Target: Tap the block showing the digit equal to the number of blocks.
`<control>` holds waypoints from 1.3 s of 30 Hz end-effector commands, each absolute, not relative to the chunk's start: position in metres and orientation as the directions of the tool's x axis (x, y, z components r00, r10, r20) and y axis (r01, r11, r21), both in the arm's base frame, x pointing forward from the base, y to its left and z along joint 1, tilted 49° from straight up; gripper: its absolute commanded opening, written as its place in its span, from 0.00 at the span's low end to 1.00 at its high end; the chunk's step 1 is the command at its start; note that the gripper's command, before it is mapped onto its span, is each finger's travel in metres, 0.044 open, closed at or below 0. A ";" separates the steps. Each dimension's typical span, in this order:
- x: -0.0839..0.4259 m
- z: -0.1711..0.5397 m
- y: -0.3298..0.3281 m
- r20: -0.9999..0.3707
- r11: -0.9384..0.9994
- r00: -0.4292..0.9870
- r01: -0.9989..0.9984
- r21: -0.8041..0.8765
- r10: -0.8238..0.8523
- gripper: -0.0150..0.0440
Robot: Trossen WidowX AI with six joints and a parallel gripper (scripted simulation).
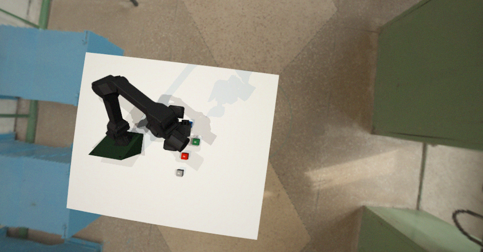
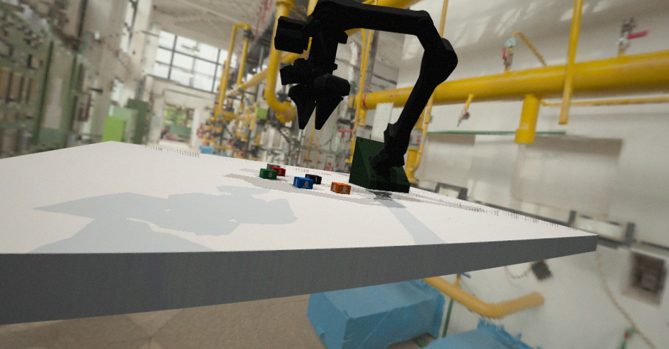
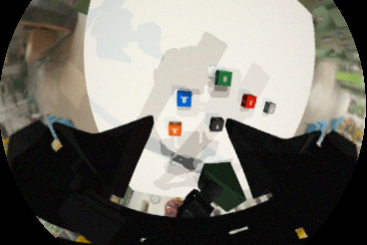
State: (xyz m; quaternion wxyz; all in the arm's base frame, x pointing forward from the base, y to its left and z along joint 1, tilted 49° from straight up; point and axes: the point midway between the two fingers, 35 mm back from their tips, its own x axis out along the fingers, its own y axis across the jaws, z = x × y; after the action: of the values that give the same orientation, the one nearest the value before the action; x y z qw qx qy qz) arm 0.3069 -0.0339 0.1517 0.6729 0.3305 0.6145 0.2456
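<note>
Masking blue block [image 1: 191, 123], seemingly: arm [image 1: 142, 104].

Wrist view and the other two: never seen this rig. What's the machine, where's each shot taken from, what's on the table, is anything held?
It is one black jointed arm on a dark green base, ending in a two-finger gripper.

The top view looks straight down on the white table. The exterior view looks across the table from low at its edge. The wrist view is a fisheye camera on the arm, looking down past the fingers.

Six small blocks lie on the table: orange, blue, green, black, red and grey. Their digits are too small to read.

The gripper hangs open well above the blocks, holding nothing.
</note>
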 end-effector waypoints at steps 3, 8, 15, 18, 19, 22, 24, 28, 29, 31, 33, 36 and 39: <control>0.315 0.121 0.001 -0.663 0.658 0.123 0.077 0.749 0.739 0.71; 0.316 0.101 0.027 -0.658 0.654 0.123 0.075 0.753 0.743 0.49; 0.316 0.101 0.027 -0.658 0.654 0.123 0.075 0.753 0.743 0.29; 0.316 0.101 0.027 -0.658 0.654 0.123 0.075 0.753 0.743 0.29; 0.316 0.101 0.027 -0.658 0.654 0.123 0.075 0.753 0.743 0.29; 0.317 0.100 0.028 -0.658 0.654 0.123 0.075 0.753 0.743 0.29; 0.317 0.098 0.030 -0.658 0.654 0.123 0.075 0.753 0.743 0.29; 0.318 0.094 0.034 -0.658 0.654 0.123 0.075 0.753 0.743 0.29; 0.318 0.093 0.036 -0.658 0.654 0.123 0.075 0.753 0.743 0.29; 0.319 0.091 0.038 -0.658 0.654 0.123 0.075 0.753 0.743 0.29; 0.319 0.089 0.040 -0.658 0.654 0.124 0.075 0.753 0.743 0.29; 0.320 0.086 0.044 -0.657 0.653 0.124 0.075 0.753 0.743 0.29; 0.320 0.083 0.048 -0.657 0.653 0.124 0.075 0.754 0.744 0.29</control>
State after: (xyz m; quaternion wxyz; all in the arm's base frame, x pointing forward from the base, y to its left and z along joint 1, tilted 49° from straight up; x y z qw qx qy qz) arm 0.3209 0.0422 0.0860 0.6745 0.3307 0.6118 0.2477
